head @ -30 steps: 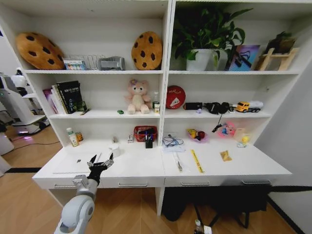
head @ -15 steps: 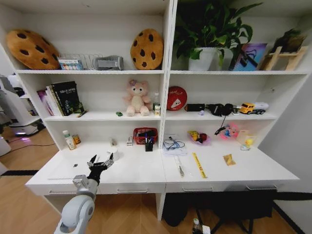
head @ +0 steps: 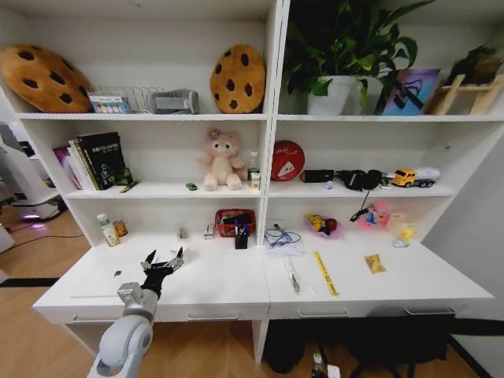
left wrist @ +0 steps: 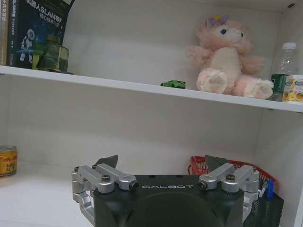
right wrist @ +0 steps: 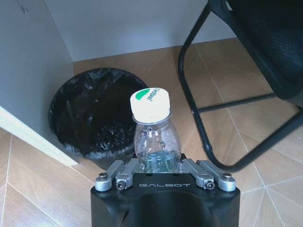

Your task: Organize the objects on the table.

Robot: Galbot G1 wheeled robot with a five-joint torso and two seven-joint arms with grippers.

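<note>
My left gripper [head: 162,261] is raised before the left half of the long white table [head: 220,282], its fingers open and empty; the left wrist view shows the same open gripper [left wrist: 162,163]. A tiny green toy car [head: 191,187] sits on the middle shelf beside a pink plush bear [head: 221,160], and the car [left wrist: 173,84] also shows in the left wrist view. One pen lies on the table right of centre. My right gripper [right wrist: 158,166] hangs low beside the desk, shut on a clear bottle [right wrist: 154,127] with a white cap.
A yellow strip [head: 324,273], a red basket [head: 235,221], a black pen cup [head: 241,239] and small bottles [head: 105,231] stand on the table. Under my right gripper are a black-lined bin [right wrist: 92,118], a chair frame [right wrist: 208,94] and wooden floor.
The whole head picture has shifted as the camera moved; the desk and shelves now look a little nearer. The left arm keeps the same raised pose, its gripper open.
</note>
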